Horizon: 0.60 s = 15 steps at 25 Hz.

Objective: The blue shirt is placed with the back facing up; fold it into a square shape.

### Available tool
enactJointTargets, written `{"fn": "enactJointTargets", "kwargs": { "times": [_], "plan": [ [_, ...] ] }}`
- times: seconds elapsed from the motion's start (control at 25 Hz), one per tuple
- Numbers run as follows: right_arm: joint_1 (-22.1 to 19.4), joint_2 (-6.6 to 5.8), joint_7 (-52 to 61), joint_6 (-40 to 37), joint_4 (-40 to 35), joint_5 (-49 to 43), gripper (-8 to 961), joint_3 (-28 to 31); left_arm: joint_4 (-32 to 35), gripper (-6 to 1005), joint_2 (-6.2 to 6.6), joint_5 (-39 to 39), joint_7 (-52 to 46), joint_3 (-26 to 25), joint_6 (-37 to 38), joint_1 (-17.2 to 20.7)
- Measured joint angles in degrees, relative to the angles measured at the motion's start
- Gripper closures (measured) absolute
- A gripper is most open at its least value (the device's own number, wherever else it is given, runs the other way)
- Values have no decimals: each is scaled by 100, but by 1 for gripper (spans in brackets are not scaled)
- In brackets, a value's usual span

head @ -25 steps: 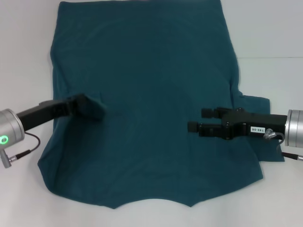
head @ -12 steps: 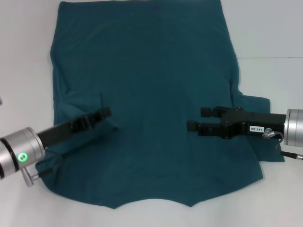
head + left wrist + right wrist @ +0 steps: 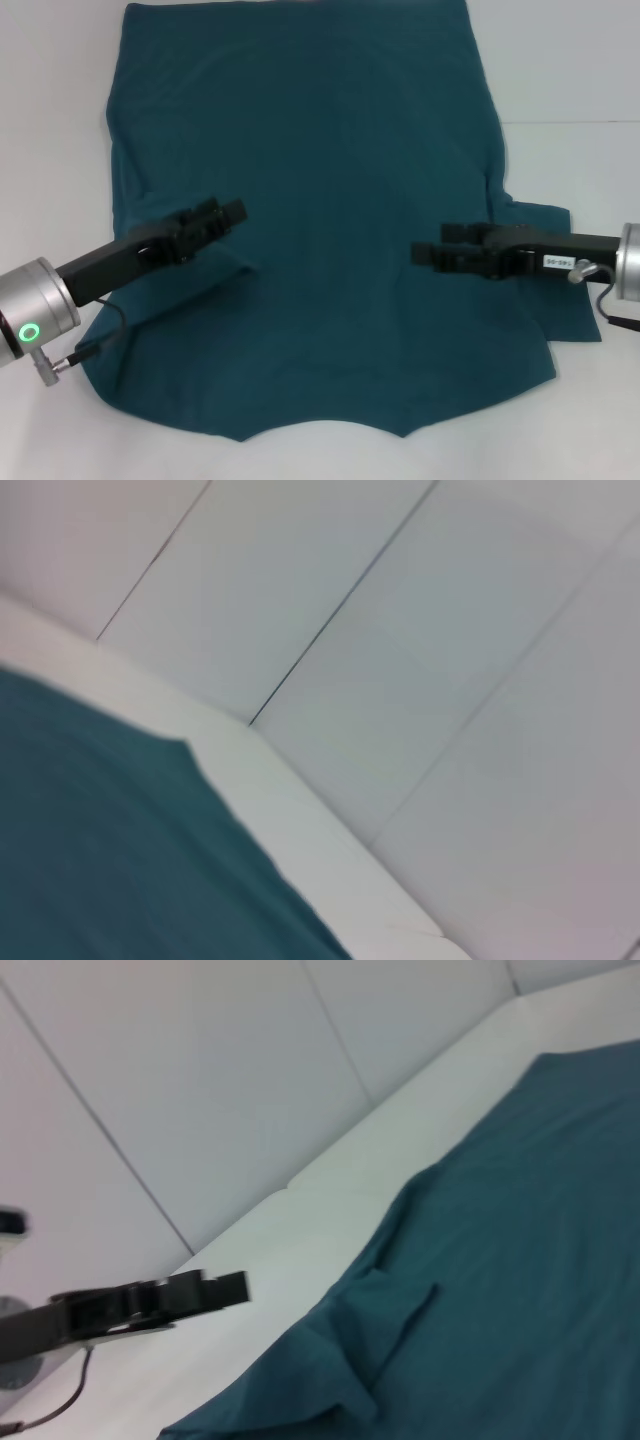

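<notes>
The blue shirt point(image 3: 320, 150) lies spread flat on the white table point(image 3: 570, 60). Its left sleeve is folded inward onto the body point(image 3: 195, 275); its right sleeve point(image 3: 545, 220) still sticks out sideways. My left gripper point(image 3: 232, 211) hovers above the folded left sleeve, open and empty. My right gripper point(image 3: 428, 243) hovers over the shirt's right side beside the right sleeve, open and empty. The shirt also shows in the left wrist view point(image 3: 100, 840) and in the right wrist view point(image 3: 520, 1260). The right wrist view also shows the left gripper point(image 3: 235, 1285).
The shirt's hem stops short of the far table edge point(image 3: 300, 4) and its curved collar edge point(image 3: 320, 428) lies near me. Bare white table lies left point(image 3: 50, 150) and right of the shirt. A pale panelled wall point(image 3: 400, 630) stands behind the table.
My left gripper has let go of the left sleeve, which now lies folded on the body, and has swung forward and up. My right gripper has drawn back slightly to the right and turned.
</notes>
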Motion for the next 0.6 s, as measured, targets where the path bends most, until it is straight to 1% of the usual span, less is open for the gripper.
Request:
{"fn": "enactJointTargets", "kwargs": {
  "times": [0.2,0.28,0.32,0.36,0.4,0.6],
  "plan": [
    [-80,-238,833,-64,-11,-12,54,-33,40,439,5,-7,986,-16,398,19],
    [-125,-326,1135,-68,-17,-18,53,-23,61,439,10,21,1336,19,494,24],
    [-154,-359,1246,-66,-21,-20,53,-7,77,438,11,42,1553,65,523,24],
    [-193,-391,1373,-49,-33,-21,53,14,77,438,11,42,1553,65,523,24],
    [-218,-410,1463,-25,-41,-21,53,23,108,438,2,123,2187,252,542,34],
    [-385,-514,2223,236,-138,-25,54,100,179,437,0,445,2783,325,481,34]
  ]
}}
